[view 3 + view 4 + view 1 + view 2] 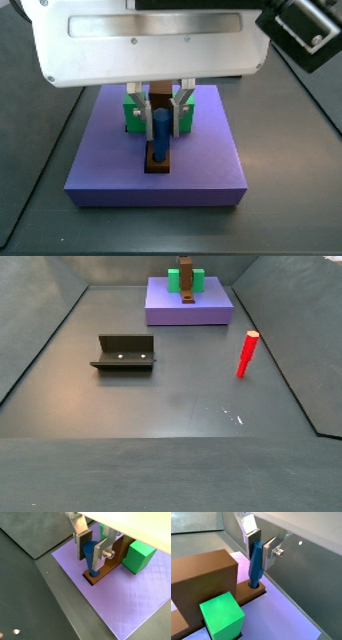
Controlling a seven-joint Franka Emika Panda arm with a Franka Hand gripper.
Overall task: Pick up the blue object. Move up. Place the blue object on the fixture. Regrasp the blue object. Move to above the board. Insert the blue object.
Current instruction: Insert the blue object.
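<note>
gripper [93, 553] above purple slab [133, 612], jaws clenched on blue object [257, 562]; its tip sits in board [254, 594] hole. risk: tilt jams peg, early release leaves it unseated.

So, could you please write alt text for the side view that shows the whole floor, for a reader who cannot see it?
At the far end, the brown board stands upright on a purple slab between green blocks; the hand is not visible here. Nearer, the dark fixture sits empty on the grey floor, and a red peg stands to its right.
</note>
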